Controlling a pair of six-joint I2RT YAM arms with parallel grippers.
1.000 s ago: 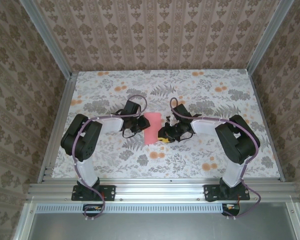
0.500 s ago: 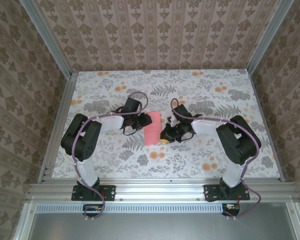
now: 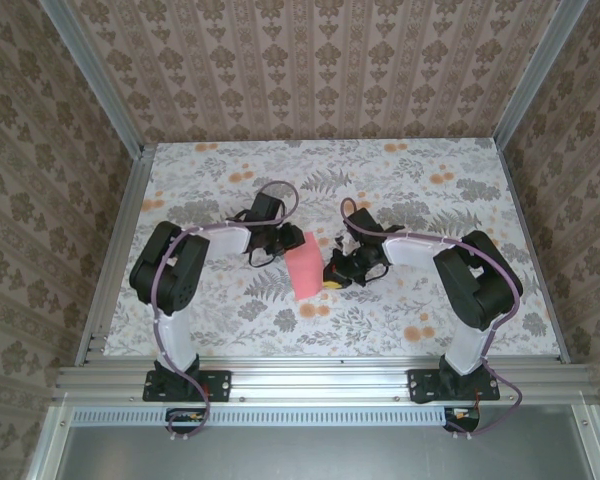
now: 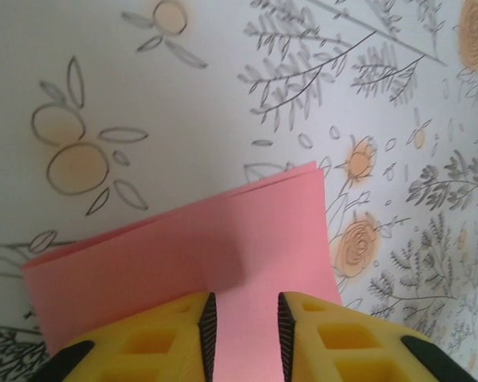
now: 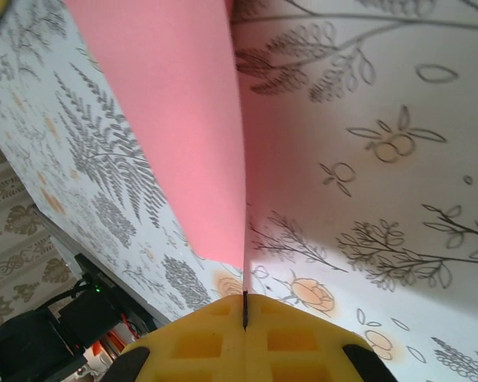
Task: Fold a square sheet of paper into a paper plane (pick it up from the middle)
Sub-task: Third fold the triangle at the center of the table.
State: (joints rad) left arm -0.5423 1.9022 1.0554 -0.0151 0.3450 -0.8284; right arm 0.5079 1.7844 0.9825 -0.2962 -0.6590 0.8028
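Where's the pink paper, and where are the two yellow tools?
pink paper [image 3: 306, 268], top view, middle of its face.
left tool [image 4: 243, 306], left wrist view, between its yellow fingertips.
right tool [image 5: 244, 301], right wrist view, seam between closed fingertips.

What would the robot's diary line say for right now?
left claw: open, over pink paper | right claw: shut on paper's edge | paper: folded double
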